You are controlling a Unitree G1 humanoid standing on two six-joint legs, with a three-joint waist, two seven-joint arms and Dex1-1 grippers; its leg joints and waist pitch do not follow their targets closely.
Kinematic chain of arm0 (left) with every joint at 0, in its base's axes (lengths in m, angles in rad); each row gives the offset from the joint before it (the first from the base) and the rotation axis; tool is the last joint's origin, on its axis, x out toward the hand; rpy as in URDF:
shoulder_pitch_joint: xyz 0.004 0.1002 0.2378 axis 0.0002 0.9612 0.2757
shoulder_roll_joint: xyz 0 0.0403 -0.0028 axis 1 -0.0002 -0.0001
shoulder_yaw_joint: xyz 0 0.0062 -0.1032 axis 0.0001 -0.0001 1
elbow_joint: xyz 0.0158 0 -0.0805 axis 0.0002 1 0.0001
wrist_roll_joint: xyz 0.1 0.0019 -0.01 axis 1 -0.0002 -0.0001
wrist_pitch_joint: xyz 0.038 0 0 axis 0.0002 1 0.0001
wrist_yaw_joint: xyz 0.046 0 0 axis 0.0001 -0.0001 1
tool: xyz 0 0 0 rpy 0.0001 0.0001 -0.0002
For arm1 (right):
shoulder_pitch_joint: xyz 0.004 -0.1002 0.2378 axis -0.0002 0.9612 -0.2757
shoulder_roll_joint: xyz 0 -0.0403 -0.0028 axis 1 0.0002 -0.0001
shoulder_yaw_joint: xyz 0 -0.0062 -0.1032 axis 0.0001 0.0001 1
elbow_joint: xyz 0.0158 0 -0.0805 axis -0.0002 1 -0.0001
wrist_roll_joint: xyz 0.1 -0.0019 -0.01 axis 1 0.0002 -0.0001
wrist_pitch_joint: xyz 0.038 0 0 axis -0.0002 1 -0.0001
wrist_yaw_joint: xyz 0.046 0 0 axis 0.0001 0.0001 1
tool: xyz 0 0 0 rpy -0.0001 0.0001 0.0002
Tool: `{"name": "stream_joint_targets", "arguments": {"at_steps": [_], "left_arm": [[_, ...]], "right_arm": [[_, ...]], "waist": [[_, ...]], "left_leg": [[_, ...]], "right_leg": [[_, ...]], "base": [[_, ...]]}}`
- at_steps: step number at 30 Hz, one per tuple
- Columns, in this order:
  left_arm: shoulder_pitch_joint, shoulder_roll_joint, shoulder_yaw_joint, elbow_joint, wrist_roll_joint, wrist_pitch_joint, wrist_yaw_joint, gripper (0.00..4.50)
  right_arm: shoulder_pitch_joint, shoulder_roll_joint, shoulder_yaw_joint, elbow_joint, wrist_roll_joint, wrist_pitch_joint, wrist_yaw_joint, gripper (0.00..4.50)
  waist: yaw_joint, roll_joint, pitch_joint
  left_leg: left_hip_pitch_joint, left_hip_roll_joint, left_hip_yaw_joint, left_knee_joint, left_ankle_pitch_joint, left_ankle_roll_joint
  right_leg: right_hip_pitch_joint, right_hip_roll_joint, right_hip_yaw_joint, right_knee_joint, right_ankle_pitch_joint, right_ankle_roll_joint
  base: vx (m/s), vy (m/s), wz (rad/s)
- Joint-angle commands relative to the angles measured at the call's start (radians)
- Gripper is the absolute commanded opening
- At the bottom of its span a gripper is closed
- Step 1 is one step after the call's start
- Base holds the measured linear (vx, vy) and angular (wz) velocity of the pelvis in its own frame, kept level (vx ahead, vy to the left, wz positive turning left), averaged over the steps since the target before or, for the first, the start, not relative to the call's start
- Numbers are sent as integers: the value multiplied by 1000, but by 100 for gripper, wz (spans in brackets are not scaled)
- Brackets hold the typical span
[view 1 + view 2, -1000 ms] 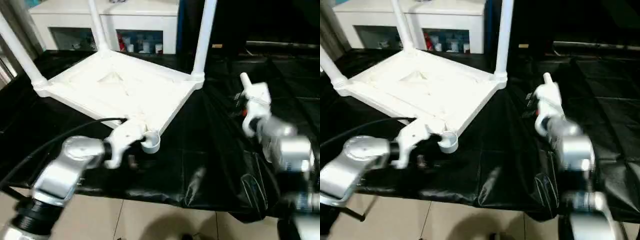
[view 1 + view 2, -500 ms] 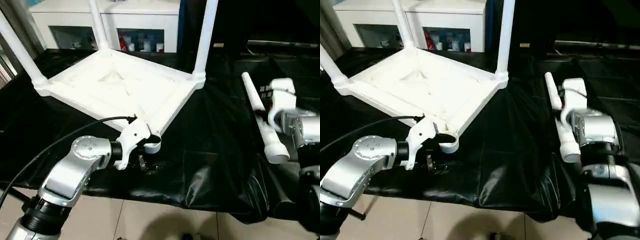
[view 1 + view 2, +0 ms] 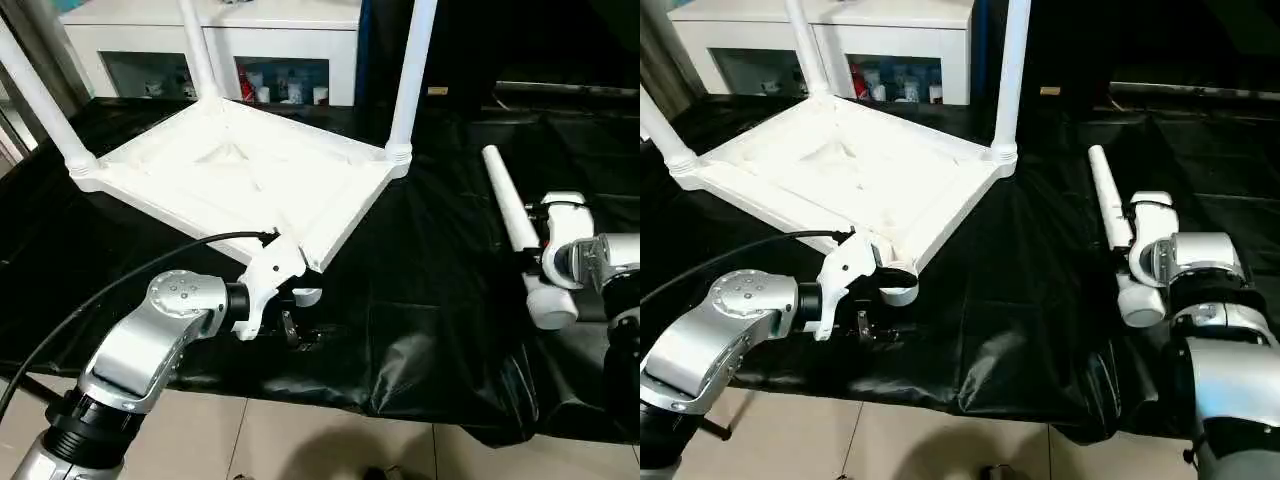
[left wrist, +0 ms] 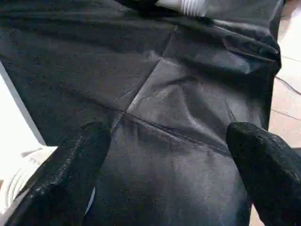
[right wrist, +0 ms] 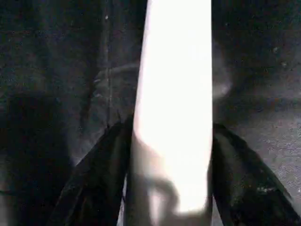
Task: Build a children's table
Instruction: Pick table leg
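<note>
Black sheet with bare room between overturned table top and loose leg.
Left gripper gapes wide, empty, beside the near corner socket; right gripper fingers flank the leg, grip uncertain.

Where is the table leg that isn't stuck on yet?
The loose leg lies on the black sheet on the robot's right side, to the right of the upside-down tabletop, with the right gripper around its shaft next to the thicker near end.

Head views sharp, evenly lit; glare on black sheet; wrist views blurred.
</note>
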Motion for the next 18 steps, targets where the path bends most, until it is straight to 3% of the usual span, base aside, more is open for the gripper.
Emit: {"name": "stream_joint_targets", "arguments": {"at_steps": [1,3,5,6,8,10,14,15,17,18], "left_arm": [[-5,14,2,-24,-1,5,10,450],[-5,15,4,-26,-2,6,12,450],[-4,21,3,-29,1,7,13,450],[-5,23,4,-31,-2,9,12,450],[-4,22,8,-29,-5,8,13,450],[-8,22,11,-25,-9,8,12,450],[-16,20,1,-18,-18,10,17,450],[-19,19,-2,-15,-20,12,14,450],[-19,18,-2,-12,-20,11,16,450],[-20,19,-1,-9,-15,7,22,450]], "right_arm": [[-2,0,1,38,5,12,9,248],[-2,1,-3,41,5,9,4,233],[-12,0,-3,56,5,2,6,219],[-21,-2,-3,64,5,-1,7,205],[-28,-4,-6,68,8,-1,7,195],[-38,-9,-13,76,11,-13,0,187],[-40,-11,-18,96,13,-28,-8,186],[-36,-10,-25,99,17,-32,-17,186],[-32,-10,-36,99,26,-37,-27,186],[-26,-10,-34,98,25,-39,-28,186]], "waist": [[0,-19,-77],[-2,-24,-77],[-1,-20,-77],[-3,-25,-77],[-2,-17,-77],[-3,-21,-78],[-3,-19,-80],[-3,-15,-80],[-2,-19,-81],[-3,-10,-80]], "left_leg": [[-19,-3,18,-45,-84,105],[-19,-2,18,-46,-91,100],[-18,-2,17,-46,-97,95],[-19,-2,17,-45,-101,93],[-18,-1,15,-45,-102,92],[-18,-2,16,-44,-102,92],[-20,-1,16,-43,-93,94],[-20,0,15,-43,-89,95],[-21,0,15,-43,-85,95],[-22,1,14,-42,-87,94]], "right_leg": [[74,-49,44,-81,-388,-116],[74,-48,43,-83,-404,-106],[73,-49,42,-83,-414,-100],[73,-49,41,-83,-420,-99],[72,-50,42,-82,-419,-100],[72,-49,42,-82,-413,-101],[73,-50,43,-78,-392,-110],[73,-49,43,-77,-384,-114],[74,-50,43,-76,-376,-118],[73,-49,42,-77,-368,-122]], "base": [[0,0,0],[0,0,0],[0,0,0],[0,0,0],[0,0,0],[0,0,0],[0,0,0],[0,0,0],[0,0,0],[0,0,0]]}}
